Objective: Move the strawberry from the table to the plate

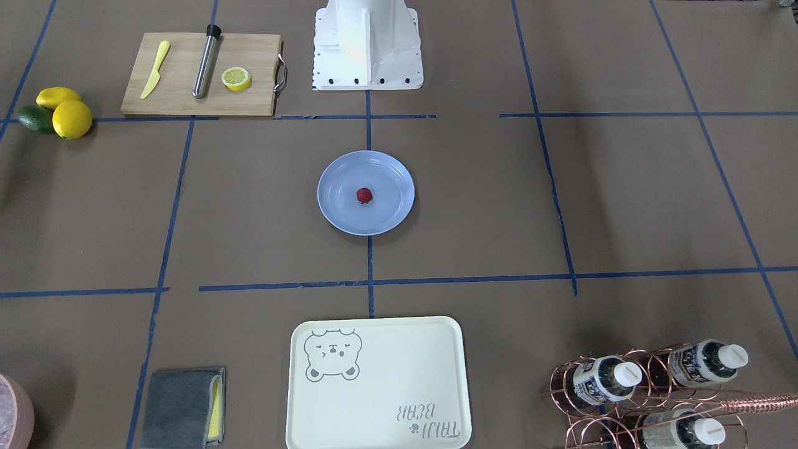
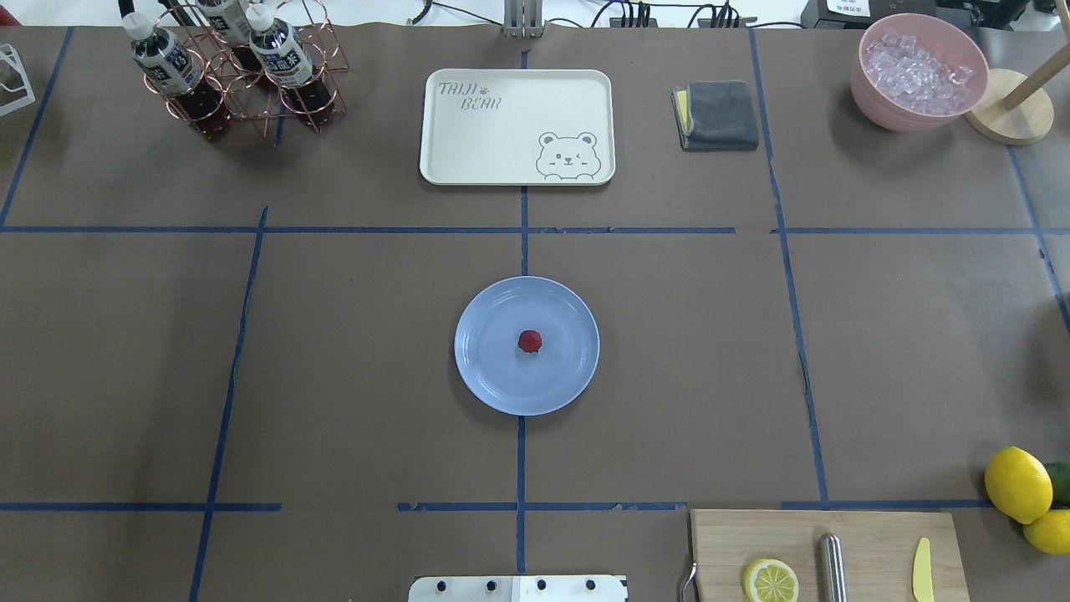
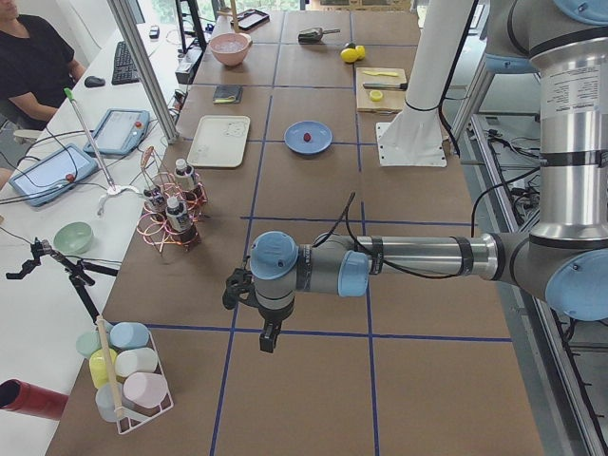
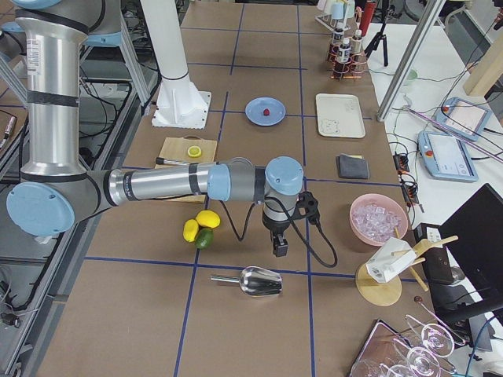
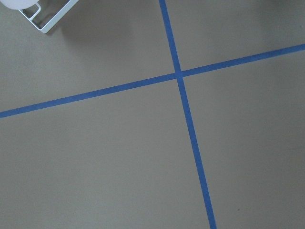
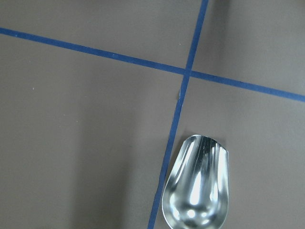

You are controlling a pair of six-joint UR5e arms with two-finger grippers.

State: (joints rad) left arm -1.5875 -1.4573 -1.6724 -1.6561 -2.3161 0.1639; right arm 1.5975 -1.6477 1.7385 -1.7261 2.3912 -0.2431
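A small dark-red strawberry (image 1: 365, 196) (image 2: 529, 340) lies in the middle of the light-blue plate (image 1: 391, 213) (image 2: 493, 372), which sits at the centre of the brown-paper table (image 1: 486, 206). Neither arm shows in the front-facing or overhead views. My left gripper (image 3: 270, 339) hangs over bare table far from the plate, near a rack of pastel cups. My right gripper (image 4: 279, 246) hangs at the opposite end, beside the lemons and above a metal scoop. I cannot tell whether either is open or shut. No fingers show in the wrist views.
A cutting board (image 1: 249, 100) carries a lemon half, a yellow knife and a metal rod. Lemons (image 1: 72, 118) and a lime lie beside it. Also here: the bear tray (image 1: 386, 374), bottle rack (image 1: 648, 393), grey cloth (image 1: 181, 408), ice bowl (image 2: 919, 71), scoop (image 6: 198, 186).
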